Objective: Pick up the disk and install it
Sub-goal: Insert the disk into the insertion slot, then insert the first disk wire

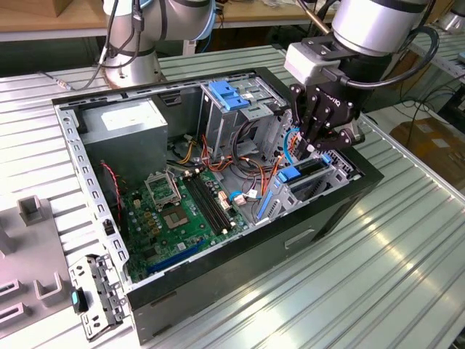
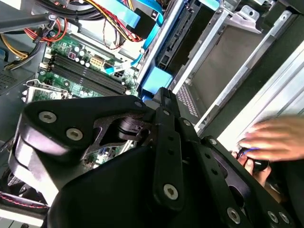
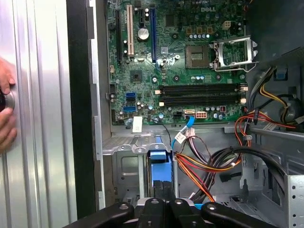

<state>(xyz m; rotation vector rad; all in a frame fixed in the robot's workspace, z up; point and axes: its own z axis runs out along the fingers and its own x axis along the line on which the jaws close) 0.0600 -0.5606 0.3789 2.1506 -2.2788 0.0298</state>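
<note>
Disk [image 3: 159, 166] stands on edge in the front bay [image 3: 124, 167], w/ gripper [image 3: 164, 203] jaws shut above it. You're at the install step, nearly in I think. Next move needs a straight push, no tilt. Wires [image 3: 209, 166] sit just beside, board [image 3: 175, 71] past them.

Light: bright, even, from overhead.
Glare: white streaks on the ribbed counter [image 1: 240, 305] in the exterior view, with a washed-out patch at that view's left edge.
Shadow: dark along the inner wall of the case [image 3: 78, 95]; the board [image 3: 180, 61] is clearly lit.
Blur: the hand [image 2: 278, 137] is smeared in the second wrist view; the gripper [image 2: 161, 95] is a dark mass close to the lens.
</note>
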